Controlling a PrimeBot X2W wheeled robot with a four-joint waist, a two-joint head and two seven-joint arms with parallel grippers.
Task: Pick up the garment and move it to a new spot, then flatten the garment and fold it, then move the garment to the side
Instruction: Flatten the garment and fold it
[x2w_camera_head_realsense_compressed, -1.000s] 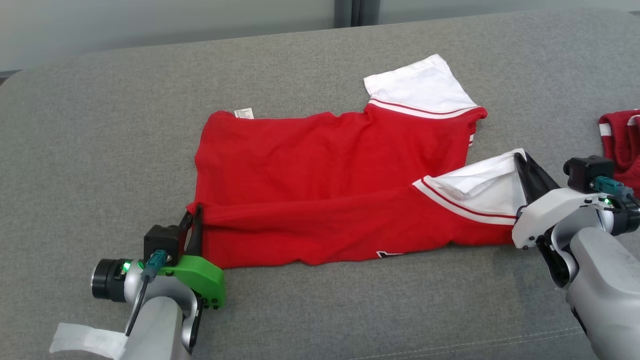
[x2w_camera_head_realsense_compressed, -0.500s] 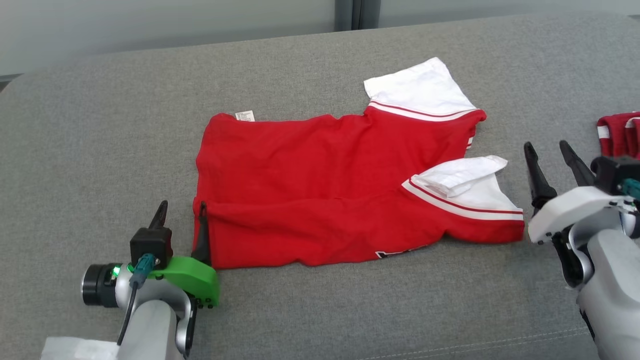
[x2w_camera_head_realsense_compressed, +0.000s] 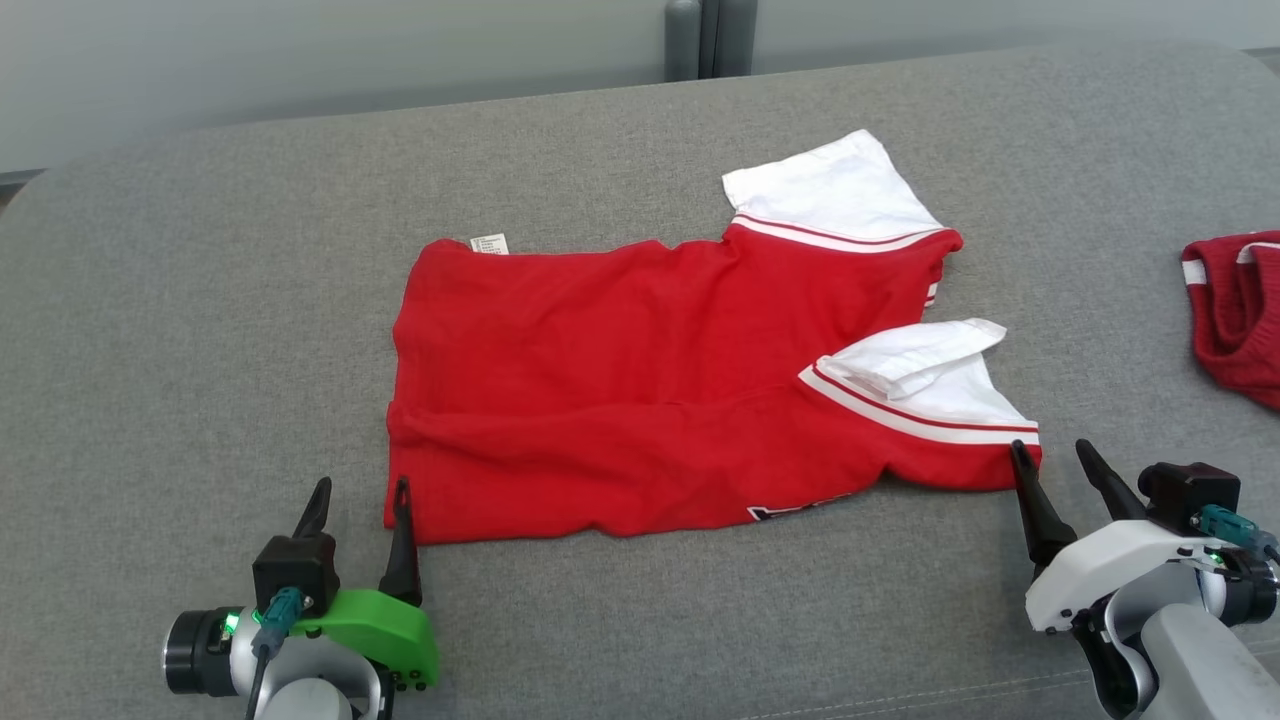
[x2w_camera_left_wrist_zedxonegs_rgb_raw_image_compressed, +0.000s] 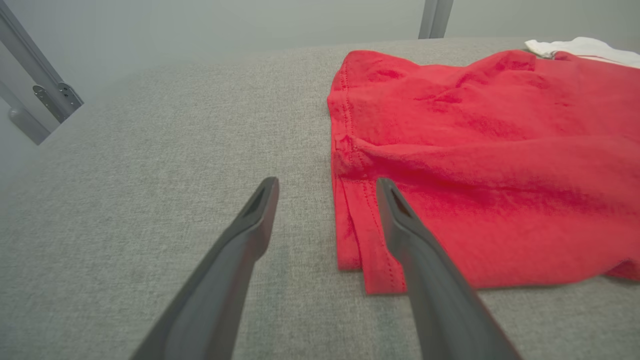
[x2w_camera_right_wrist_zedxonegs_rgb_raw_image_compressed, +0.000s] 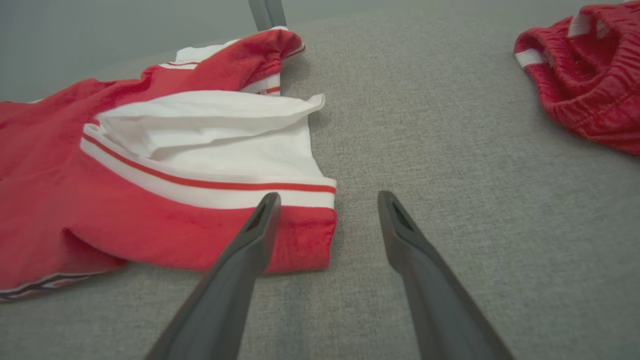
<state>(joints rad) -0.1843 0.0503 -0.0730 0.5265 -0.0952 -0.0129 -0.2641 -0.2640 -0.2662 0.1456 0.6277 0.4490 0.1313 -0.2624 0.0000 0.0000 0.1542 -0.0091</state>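
L gripper (x2w_camera_head_realsense_compressed: 361, 497) & R gripper (x2w_camera_head_realsense_compressed: 1052, 462) both let go of shirt (x2w_camera_head_realsense_compressed: 620, 400), now open, pulled back near. Near edge lies folded over; prob. first fold done.

white hem label (x2w_camera_head_realsense_compressed: 489, 243) on garment (x2w_camera_head_realsense_compressed: 620, 400), print seemingly illegible

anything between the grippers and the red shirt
Nothing visible. The left gripper and right gripper stand open at the near corners of the red shirt, over bare grey cushion. A darker red garment lies off to the right, clear of both.
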